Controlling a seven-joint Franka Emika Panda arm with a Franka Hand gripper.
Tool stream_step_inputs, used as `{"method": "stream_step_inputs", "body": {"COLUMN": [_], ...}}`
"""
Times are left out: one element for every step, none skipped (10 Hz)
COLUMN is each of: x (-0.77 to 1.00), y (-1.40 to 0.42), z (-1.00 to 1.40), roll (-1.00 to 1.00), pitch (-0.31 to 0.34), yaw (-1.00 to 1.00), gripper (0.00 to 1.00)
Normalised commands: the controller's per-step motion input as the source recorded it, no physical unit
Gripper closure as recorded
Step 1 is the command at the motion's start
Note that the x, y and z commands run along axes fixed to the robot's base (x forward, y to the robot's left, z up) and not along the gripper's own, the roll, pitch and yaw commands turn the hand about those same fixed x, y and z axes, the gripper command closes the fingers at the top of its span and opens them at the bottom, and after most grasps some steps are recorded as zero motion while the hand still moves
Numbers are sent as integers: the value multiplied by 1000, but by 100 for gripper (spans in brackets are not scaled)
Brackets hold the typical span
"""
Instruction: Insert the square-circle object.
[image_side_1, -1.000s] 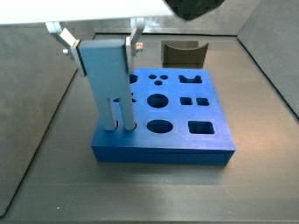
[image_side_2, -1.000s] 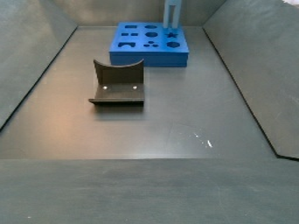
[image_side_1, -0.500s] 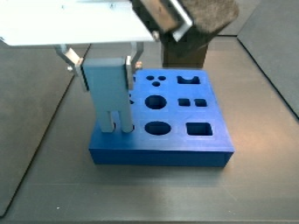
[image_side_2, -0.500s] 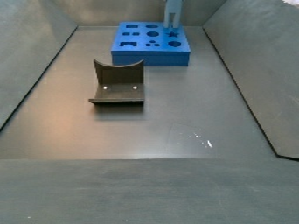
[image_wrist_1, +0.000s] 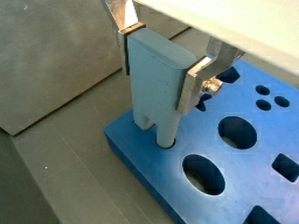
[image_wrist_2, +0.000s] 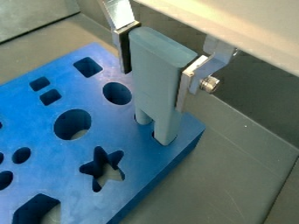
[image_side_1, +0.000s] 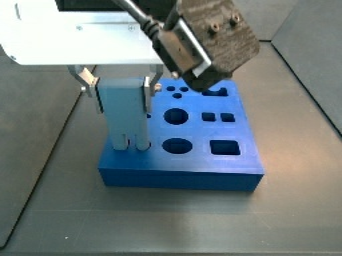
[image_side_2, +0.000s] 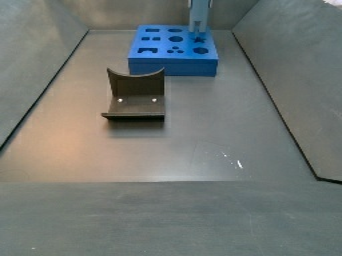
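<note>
gripper (image_wrist_1: 160, 72), its silver fingers closed on a light-blue upright block (image_wrist_1: 156, 83) partly inserted in the blue holed board (image_wrist_2: 70, 157), stood well apart from the dark olive square-circle object (image_side_2: 135, 94) on the floor; lifting without releasing risked dragging the board.

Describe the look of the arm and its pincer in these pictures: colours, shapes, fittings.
The pincer, over the blue board, has two flat silver metal fingers; in both wrist views one carries a bracket fixed with a round silver bolt. Above them sits a broad white body. In a side view a grey-brown boxy unit rides the wrist on a dark mount. No markings are visible.
</note>
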Motion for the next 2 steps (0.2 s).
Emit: {"method": "stream_step_inputs", "body": {"x": [23,0], "y": [0,0], "z": [0,0], "roll": [0,0], "pitch": [0,0], "yaw": [0,0], "gripper": [100,100]}}
